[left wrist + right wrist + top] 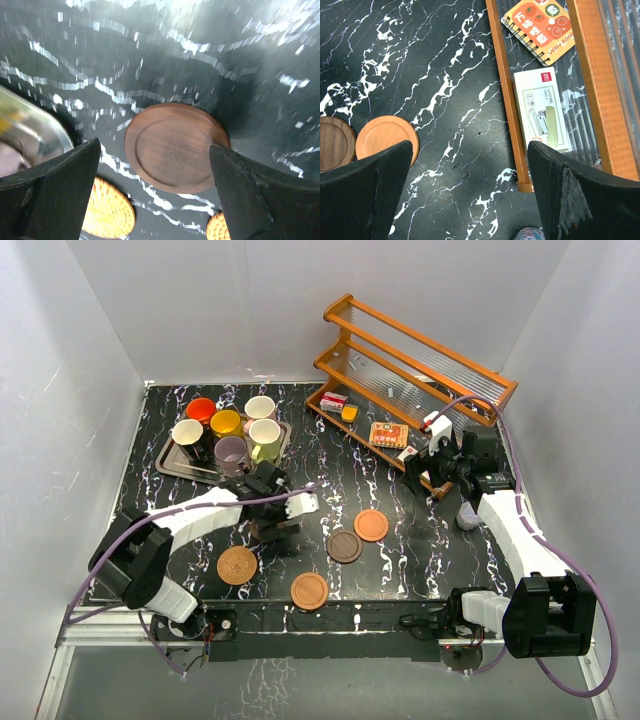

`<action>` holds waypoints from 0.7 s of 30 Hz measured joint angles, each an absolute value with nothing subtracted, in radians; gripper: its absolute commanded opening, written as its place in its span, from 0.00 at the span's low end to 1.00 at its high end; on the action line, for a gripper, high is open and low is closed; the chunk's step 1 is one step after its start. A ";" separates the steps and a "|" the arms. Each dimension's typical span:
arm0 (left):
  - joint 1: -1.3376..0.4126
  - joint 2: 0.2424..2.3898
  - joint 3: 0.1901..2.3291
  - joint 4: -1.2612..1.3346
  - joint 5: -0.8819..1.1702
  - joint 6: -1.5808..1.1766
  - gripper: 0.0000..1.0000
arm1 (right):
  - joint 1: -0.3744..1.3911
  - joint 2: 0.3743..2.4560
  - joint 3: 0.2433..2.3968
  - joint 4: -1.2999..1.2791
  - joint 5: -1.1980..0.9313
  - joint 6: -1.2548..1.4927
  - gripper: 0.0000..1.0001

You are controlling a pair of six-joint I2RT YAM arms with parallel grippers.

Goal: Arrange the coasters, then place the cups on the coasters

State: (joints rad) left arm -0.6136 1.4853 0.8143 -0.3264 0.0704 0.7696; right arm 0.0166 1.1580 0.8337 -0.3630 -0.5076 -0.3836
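L gripper (277, 533) sits just near-side of the tray (170, 462), jaws wide either side of a dark brown coaster (175, 150), gripping it. Six cups (232, 453) crowd the tray. Four more coasters (345, 545) lie near-right of it w/ bare tabletop (410, 560) around. R gripper (470, 150) far right of tray, jaws wide, empty.

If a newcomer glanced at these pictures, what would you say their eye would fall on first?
Probably the six handled ceramic mugs in bright mixed colours, crowded on a shiny metal tray at far left. Next, the orange-brown wooden two-tier rack at far right, and the left gripper holding a round dark brown wooden coaster near the middle.
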 measured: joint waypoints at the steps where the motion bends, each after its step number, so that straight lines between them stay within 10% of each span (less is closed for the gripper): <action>1: -0.639 1.498 0.825 -0.319 0.074 0.768 0.89 | 0.017 1.158 0.834 -0.363 -0.508 -0.384 0.98; 21: -0.710 1.479 0.938 -0.314 0.143 0.645 0.89 | -0.029 1.158 0.834 -0.363 -0.516 -0.384 0.98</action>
